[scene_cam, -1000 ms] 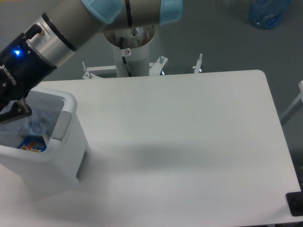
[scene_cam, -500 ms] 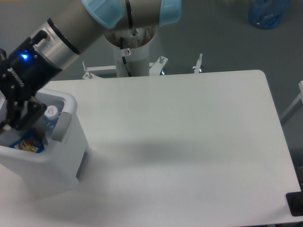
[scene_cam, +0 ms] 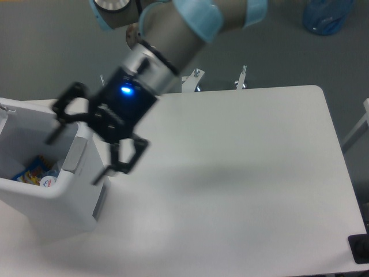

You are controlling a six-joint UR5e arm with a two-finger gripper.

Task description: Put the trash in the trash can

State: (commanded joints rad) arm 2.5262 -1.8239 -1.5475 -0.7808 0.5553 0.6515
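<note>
The white trash can point(scene_cam: 63, 199) stands at the left of the table. Inside it I see clear crumpled plastic with a white cap point(scene_cam: 51, 180) beside a colourful packet; the bottle's body is mostly hidden by the can's wall. My gripper point(scene_cam: 78, 156) hangs above the can's right rim, tilted, with its two black fingers spread wide apart. One finger point(scene_cam: 64, 112) is over the can's opening, the other point(scene_cam: 122, 156) over the table. It is open and holds nothing. I cannot make out the smaller wrapper.
The white table point(scene_cam: 230, 173) stretches to the right of the can. A blue translucent container point(scene_cam: 327, 14) sits on the floor at the top right. The arm's pedestal stands behind the table's back edge.
The gripper has come down a little and swung to the right, with its fingers now spread open. The capped plastic item now lies in the can.
</note>
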